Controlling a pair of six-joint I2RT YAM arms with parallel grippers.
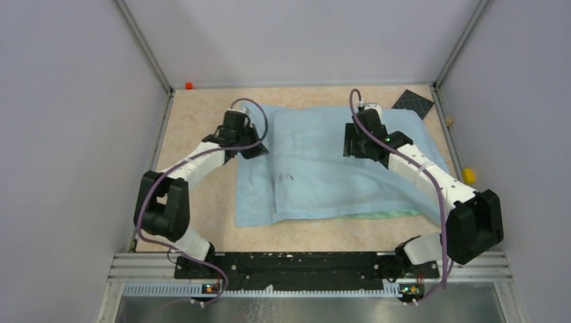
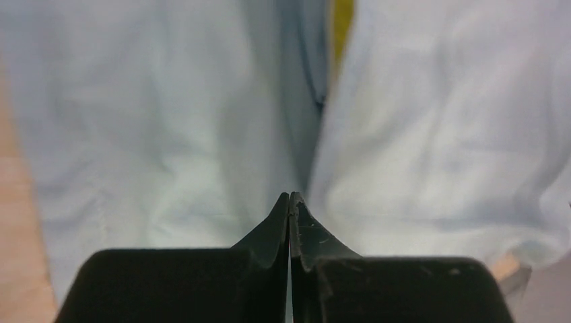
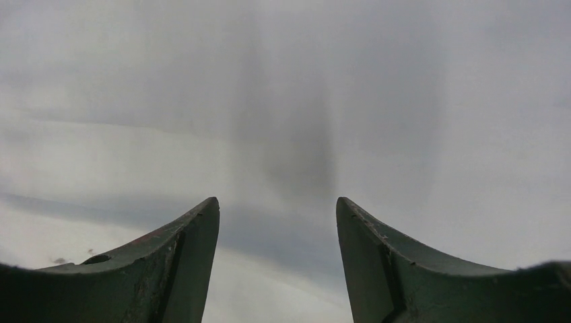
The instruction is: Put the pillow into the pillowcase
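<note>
The light-blue pillowcase [image 1: 316, 182] lies spread across the middle of the table, bulging as if filled. A strip of its green reverse [image 1: 384, 213] shows at the near edge. The pillow is almost wholly hidden; only its yellow band [image 2: 341, 27] shows through a slit in the blue fabric [image 2: 168, 121] in the left wrist view. My left gripper [image 1: 258, 145] is over the case's left part, jaws shut tip to tip [image 2: 290, 196] just above the fabric. My right gripper [image 1: 355, 142] is open [image 3: 277, 208], close over the pale fabric [image 3: 283, 87] near the middle of the case.
A black mat [image 1: 413, 103] lies at the back right corner. A yellow block [image 1: 468, 176] and a small tan piece [image 1: 448, 121] sit along the right wall. A small orange thing [image 1: 189, 85] is at the back left corner. Walls enclose three sides.
</note>
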